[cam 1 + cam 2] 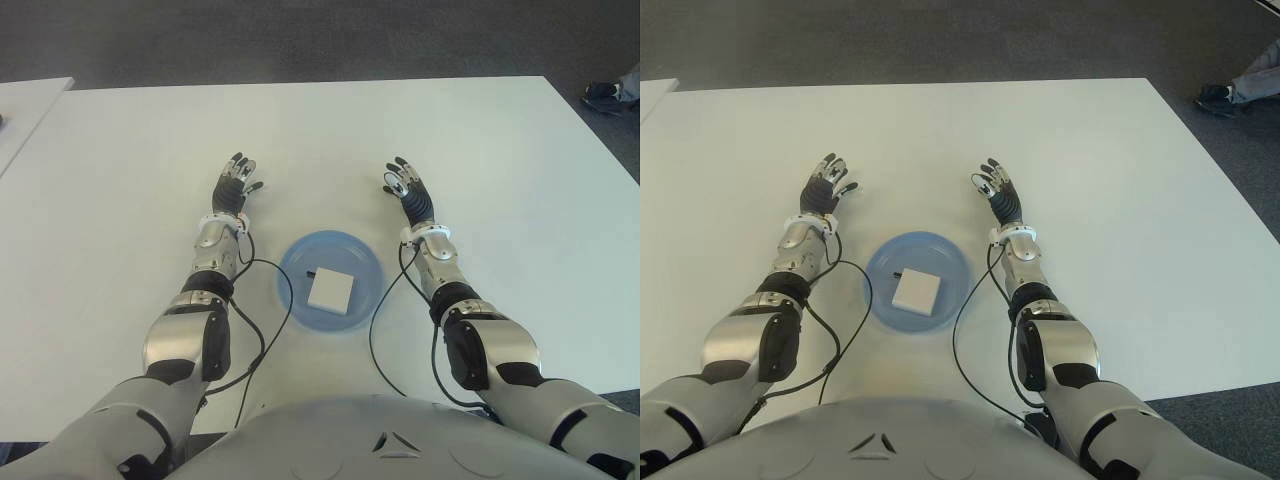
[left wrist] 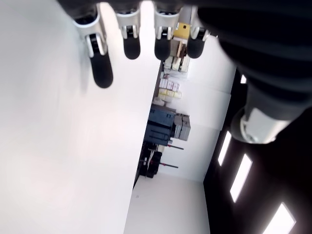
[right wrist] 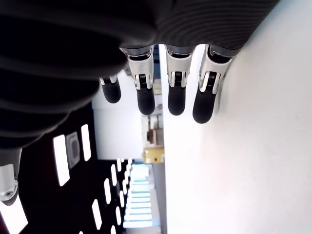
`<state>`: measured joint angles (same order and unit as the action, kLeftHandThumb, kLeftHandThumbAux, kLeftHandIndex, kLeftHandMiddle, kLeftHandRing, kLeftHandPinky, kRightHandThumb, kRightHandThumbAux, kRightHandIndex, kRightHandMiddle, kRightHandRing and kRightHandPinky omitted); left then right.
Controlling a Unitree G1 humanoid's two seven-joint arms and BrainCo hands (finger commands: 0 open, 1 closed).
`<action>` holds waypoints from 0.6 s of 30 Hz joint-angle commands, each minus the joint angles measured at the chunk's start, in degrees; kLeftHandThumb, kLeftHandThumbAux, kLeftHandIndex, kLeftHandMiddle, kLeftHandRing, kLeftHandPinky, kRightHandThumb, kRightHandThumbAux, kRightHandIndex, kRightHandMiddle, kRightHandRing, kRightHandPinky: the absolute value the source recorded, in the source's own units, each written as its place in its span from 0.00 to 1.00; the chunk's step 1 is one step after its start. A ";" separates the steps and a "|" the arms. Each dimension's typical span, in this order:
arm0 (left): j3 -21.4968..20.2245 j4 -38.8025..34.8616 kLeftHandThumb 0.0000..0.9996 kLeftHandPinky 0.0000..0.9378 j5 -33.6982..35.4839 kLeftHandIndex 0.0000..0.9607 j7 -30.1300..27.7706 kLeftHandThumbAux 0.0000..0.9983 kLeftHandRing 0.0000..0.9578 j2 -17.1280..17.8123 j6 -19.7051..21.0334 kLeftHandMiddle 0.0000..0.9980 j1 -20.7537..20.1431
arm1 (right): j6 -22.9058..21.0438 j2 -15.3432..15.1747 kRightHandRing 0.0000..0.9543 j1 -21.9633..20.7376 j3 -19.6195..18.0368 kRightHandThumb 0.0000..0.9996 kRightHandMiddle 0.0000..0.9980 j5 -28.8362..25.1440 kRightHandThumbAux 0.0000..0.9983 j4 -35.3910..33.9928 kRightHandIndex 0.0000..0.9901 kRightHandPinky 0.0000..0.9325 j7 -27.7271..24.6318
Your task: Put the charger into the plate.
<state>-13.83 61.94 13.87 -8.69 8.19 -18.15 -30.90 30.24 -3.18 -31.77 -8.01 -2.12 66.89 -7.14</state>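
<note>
A white square charger (image 1: 330, 289) lies flat inside the round blue plate (image 1: 300, 262), near the front middle of the white table (image 1: 330, 140). My left hand (image 1: 233, 185) shows beyond and to the left of the plate, fingers spread and holding nothing. My right hand (image 1: 406, 187) shows beyond and to the right of the plate, also spread and empty. In the left wrist view the fingers (image 2: 102, 68) stretch straight out over bare table. In the right wrist view the fingers (image 3: 176, 95) are likewise straight and hold nothing.
Black cables (image 1: 262, 330) run from both forearms along the table on each side of the plate. A second white table's corner (image 1: 25, 105) shows at the far left. A person's shoe (image 1: 603, 95) shows on the floor at the far right.
</note>
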 commanded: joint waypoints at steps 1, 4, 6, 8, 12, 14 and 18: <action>0.61 0.46 0.12 0.00 -1.80 0.00 0.48 0.52 0.00 0.33 2.11 0.00 2.04 | -3.17 0.79 0.11 4.15 -0.31 0.00 0.13 -0.35 0.48 2.32 0.06 0.07 0.00; 1.47 0.08 0.11 0.00 -2.59 0.00 -1.79 0.52 0.00 0.72 1.94 0.00 2.82 | -3.16 0.69 0.10 4.40 -0.37 0.00 0.13 -0.48 0.47 2.03 0.06 0.07 -0.14; 2.04 -0.01 0.11 0.00 -3.12 0.00 -3.40 0.52 0.00 1.00 1.40 0.00 3.41 | -3.22 0.64 0.10 4.51 -0.38 0.00 0.12 -0.53 0.47 1.90 0.06 0.07 -0.19; 2.67 0.00 0.09 0.00 -3.71 0.00 -5.23 0.51 0.00 1.28 0.40 0.00 4.26 | -3.30 0.56 0.10 4.63 -0.38 0.00 0.12 -0.54 0.47 1.76 0.05 0.07 -0.24; 3.07 -0.06 0.08 0.00 -4.30 0.00 -7.16 0.51 0.00 1.47 -0.60 0.00 5.05 | -3.42 0.48 0.10 4.79 -0.34 0.00 0.12 -0.49 0.46 1.55 0.05 0.08 -0.24; 3.56 -0.61 0.07 0.00 -4.82 0.00 -7.75 0.52 0.00 1.41 -1.67 0.00 5.83 | -3.46 0.46 0.10 4.96 -0.34 0.00 0.12 -0.50 0.46 1.37 0.05 0.07 -0.28; 4.95 -2.23 0.07 0.00 -6.37 0.00 -7.39 0.53 0.00 1.11 -3.72 0.00 6.98 | -3.39 0.41 0.10 5.32 -0.29 0.00 0.12 -0.48 0.46 1.04 0.05 0.07 -0.40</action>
<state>-10.25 59.77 9.41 -15.78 9.78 -22.18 -26.79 30.24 -3.32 -30.75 -8.17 -2.35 65.55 -7.38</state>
